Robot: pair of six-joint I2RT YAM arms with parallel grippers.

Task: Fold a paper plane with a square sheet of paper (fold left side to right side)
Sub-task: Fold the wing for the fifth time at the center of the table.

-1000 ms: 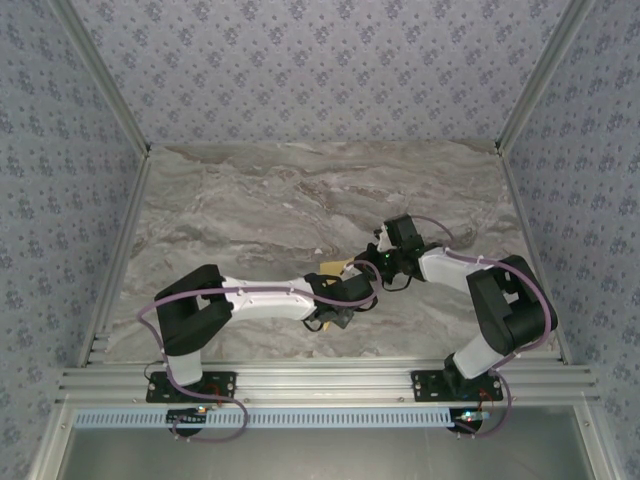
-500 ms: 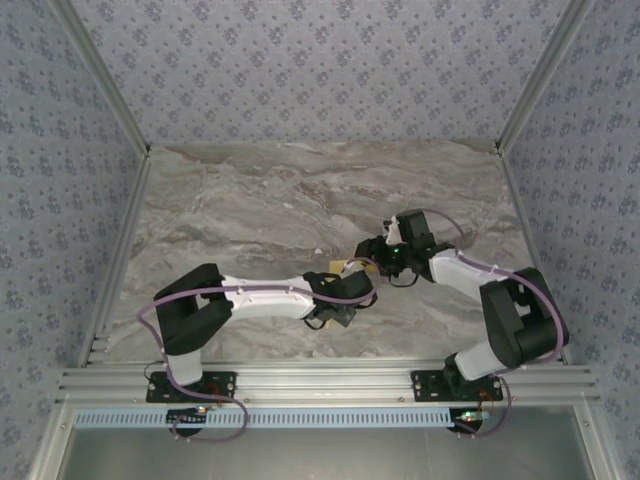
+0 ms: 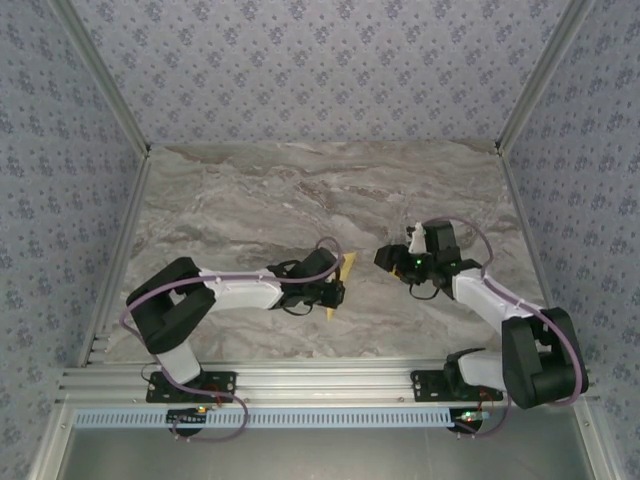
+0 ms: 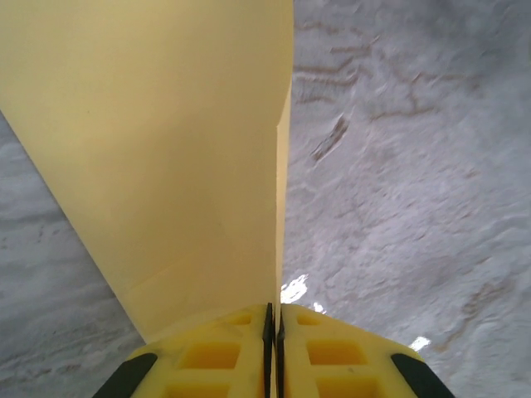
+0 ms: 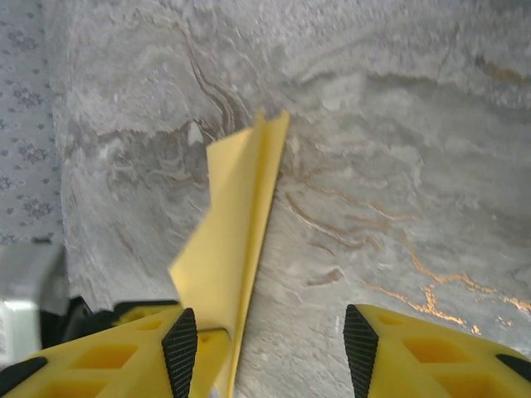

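Clamping is being done by the left gripper (image 4: 275,319), whose two yellow fingers are pressing together with the edge of the paper plane (image 4: 166,141) pinched between them. The paper plane (image 3: 347,265) is sitting near the middle of the marble-patterned table (image 3: 250,200), between the two arms, and it is standing on edge as a slim folded wedge with its layers lying close together rather than lying flat. This hold is probably serving to stop the folded layers from springing apart while the crease is being judged or the next fold prepared. Whether the lower tip is touching the table cannot be told. The left gripper (image 3: 338,288) is reaching in from the left on a low, extended forearm. The right gripper (image 3: 385,257) is hovering just beside the paper on its right, jaws standing apart and holding nothing. In the right wrist view, the right gripper (image 5: 270,332) is pointing at the paper plane (image 5: 241,207) across bare table, well placed to approach it.
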